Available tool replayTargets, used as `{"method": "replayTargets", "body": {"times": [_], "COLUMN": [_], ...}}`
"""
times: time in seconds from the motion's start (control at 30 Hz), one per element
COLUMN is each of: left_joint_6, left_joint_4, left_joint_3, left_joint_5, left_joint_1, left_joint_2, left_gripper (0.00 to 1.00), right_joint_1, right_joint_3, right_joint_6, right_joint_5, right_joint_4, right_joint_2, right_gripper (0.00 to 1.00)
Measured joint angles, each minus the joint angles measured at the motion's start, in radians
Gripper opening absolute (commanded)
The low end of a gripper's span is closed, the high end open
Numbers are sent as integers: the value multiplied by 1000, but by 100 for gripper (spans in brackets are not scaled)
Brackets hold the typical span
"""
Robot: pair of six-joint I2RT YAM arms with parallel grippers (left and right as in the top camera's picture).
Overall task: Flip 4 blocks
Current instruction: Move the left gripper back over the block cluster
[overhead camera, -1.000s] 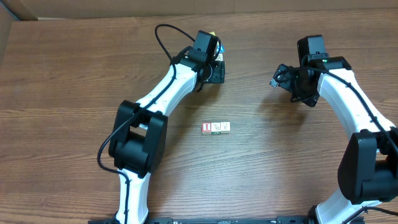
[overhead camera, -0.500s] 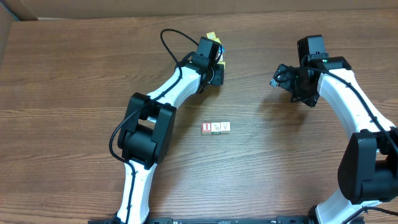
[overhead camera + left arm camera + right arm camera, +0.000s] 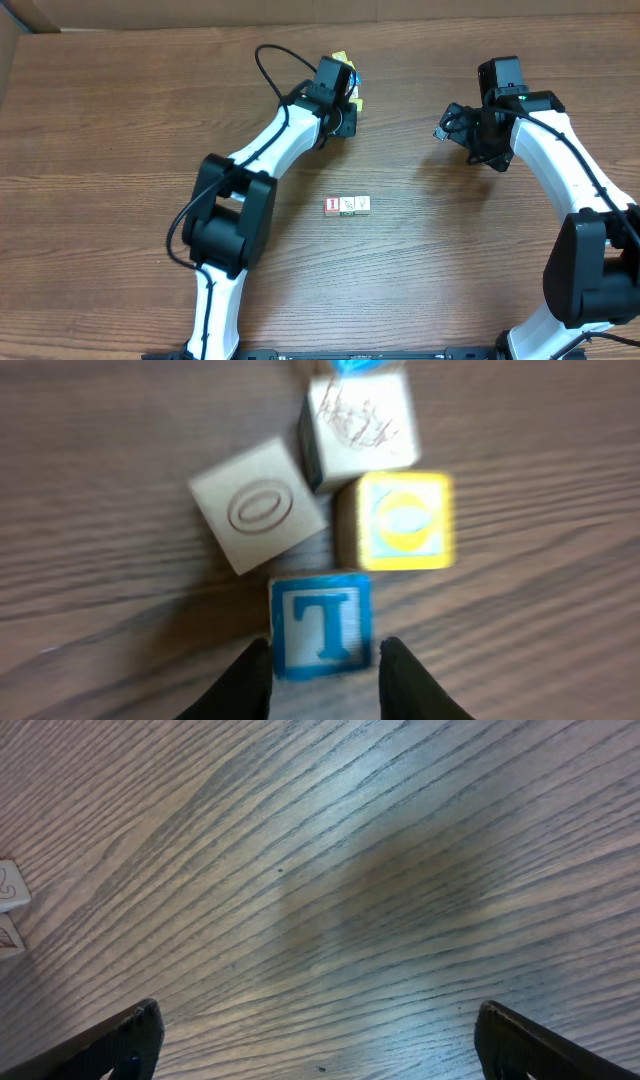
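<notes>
The left gripper (image 3: 323,665) stands narrowed astride the T block (image 3: 320,625), with one of its fingers (image 3: 245,685) at each side face. Whether the pads press the wood or only sit just beside it cannot be told. The T block is being lifted off the table (image 3: 120,620), blue-framed letter up, right between the fingertips. It looks like a small painted wooden cube, so it is likely light, stiff and not fragile. Its flat parallel sides suit a pinch, though the paint may be slick, and so small a thing could twist or pop out of an off-centre hold. The best hold seems to be the two free side faces that the fingers flank, taken centred and low enough to stop it pivoting. The far face is a poor choice, since neighbours crowd it. Just ahead and to the right, the yellow block (image 3: 405,520) sits touching or nearly touching the T block's far corner. Just ahead and to the left lies the O block (image 3: 258,505), turned askew, its corner close to the same edge. Lifting straight up would probably be safer than dragging, which might nudge these two. Farther ahead, the scribble block (image 3: 360,420) sits close against them. Well behind the gripper, toward the table's middle, a row (image 3: 347,205) of three blocks lies touching side by side, with a red-framed one at its left end. Farthest off, the right gripper (image 3: 318,1025) hangs wide open over bare wood, holding nothing.
</notes>
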Motion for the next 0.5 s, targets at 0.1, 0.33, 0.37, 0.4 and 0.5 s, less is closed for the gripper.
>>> {"method": "replayTargets", "body": {"times": [0.1, 0.33, 0.37, 0.4, 0.5], "left_joint_6": [2, 3, 3, 3, 3], "left_joint_4": [-6, -51, -60, -63, -63], "left_joint_3": [0, 3, 3, 3, 3], "left_joint_5": [0, 0, 0, -2, -16], "left_joint_1": [0, -5, -7, -11, -20], "left_joint_2": [-61, -111, -106, -98, -63], "left_gripper": [40, 42, 41, 41, 40], "right_joint_1": [0, 0, 0, 0, 0], "right_joint_3": [0, 0, 0, 0, 0], "right_joint_6": [0, 0, 0, 0, 0], "right_joint_5": [0, 0, 0, 0, 0], "right_joint_4": [0, 0, 0, 0, 0], "right_joint_2": [0, 0, 0, 0, 0], "right_gripper": [100, 100, 100, 100, 100]}}
